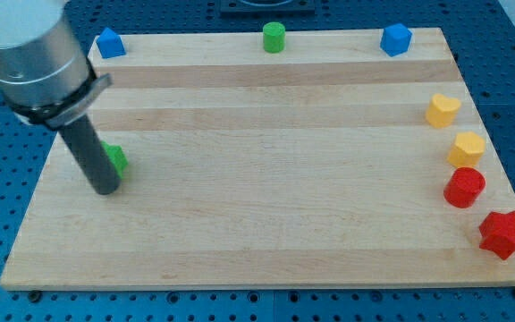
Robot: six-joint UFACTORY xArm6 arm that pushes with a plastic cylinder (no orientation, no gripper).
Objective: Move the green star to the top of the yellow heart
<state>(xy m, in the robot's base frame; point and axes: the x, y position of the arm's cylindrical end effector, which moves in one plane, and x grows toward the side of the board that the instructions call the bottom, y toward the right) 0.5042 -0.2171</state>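
Now my tip [106,188] touches the small green star block [115,159]; no jaws here. Push slowly toward the yellow heart block [443,110].

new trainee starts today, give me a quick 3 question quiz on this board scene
1. True or false: my tip is at the view's left, right beside the green star.
2. Which block sits nearest the view's top right corner?
A. blue block
B. red star
C. green cylinder
3. Fill in: the yellow heart lies at the view's ____ edge of the board.

Key: 1 true; 2 A; 3 right.
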